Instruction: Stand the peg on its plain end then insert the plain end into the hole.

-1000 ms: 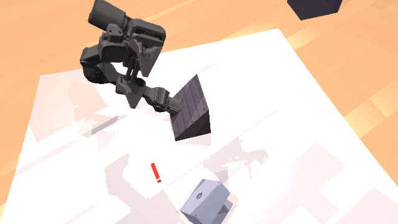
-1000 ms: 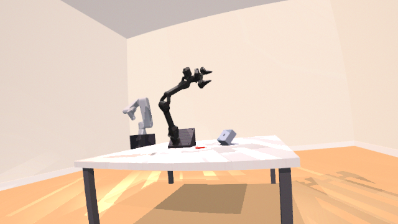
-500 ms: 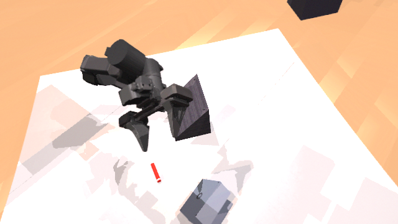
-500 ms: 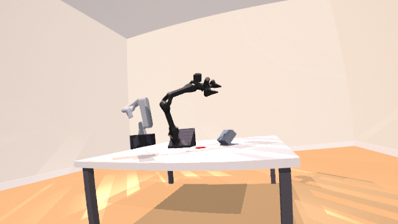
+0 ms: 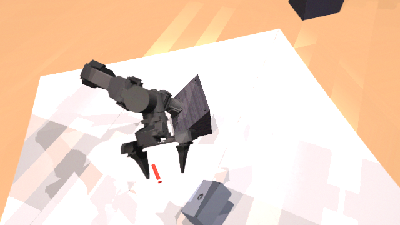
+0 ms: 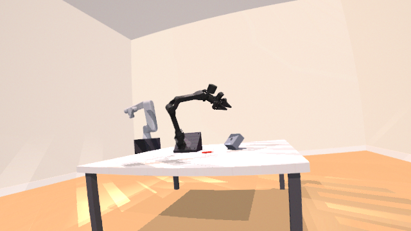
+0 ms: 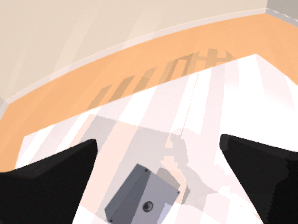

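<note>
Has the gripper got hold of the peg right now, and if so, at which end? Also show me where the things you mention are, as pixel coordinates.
Nothing is held: the gripper [image 5: 165, 175] [image 6: 228, 108] [image 7: 160, 143] is open, high above the table, and the peg [image 5: 156, 172] [image 6: 207, 152] lies on the table.

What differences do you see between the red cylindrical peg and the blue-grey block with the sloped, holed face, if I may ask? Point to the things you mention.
The red cylindrical peg [image 5: 155, 172] [image 6: 207, 152] is slim and round, while the blue-grey angular block [image 5: 212, 203] [image 6: 235, 141] [image 7: 131, 192] is bulky and flat-faced. The peg has a white band near one end; the block has a round hole. Both are on the table.
</note>
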Robot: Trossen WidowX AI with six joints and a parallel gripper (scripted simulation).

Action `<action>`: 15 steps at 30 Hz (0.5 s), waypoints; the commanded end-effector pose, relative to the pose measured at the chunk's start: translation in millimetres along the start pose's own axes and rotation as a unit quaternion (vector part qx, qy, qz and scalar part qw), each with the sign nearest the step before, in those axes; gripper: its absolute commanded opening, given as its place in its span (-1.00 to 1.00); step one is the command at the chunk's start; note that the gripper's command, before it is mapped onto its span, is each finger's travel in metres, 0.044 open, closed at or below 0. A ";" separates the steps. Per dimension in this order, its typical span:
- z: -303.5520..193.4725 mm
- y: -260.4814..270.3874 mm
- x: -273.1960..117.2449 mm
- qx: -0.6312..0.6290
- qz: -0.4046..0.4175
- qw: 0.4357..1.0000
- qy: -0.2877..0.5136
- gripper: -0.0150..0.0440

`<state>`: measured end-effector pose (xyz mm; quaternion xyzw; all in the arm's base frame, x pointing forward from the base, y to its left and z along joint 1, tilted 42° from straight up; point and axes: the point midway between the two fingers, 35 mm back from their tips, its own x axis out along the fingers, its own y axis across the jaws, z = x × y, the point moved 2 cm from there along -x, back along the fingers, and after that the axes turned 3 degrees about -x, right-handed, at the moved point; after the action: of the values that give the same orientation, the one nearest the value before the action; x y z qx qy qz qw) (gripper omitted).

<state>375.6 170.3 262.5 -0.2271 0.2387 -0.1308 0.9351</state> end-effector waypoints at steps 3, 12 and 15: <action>-39.9 -19.3 22.9 -0.072 -0.015 0.994 0.077 1.00; -95.5 -50.0 43.5 -0.148 -0.020 0.969 0.199 1.00; -114.4 -61.3 46.8 -0.170 -0.018 0.955 0.242 1.00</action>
<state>360.1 81.2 200.3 -0.3300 0.4205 -0.1570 0.8304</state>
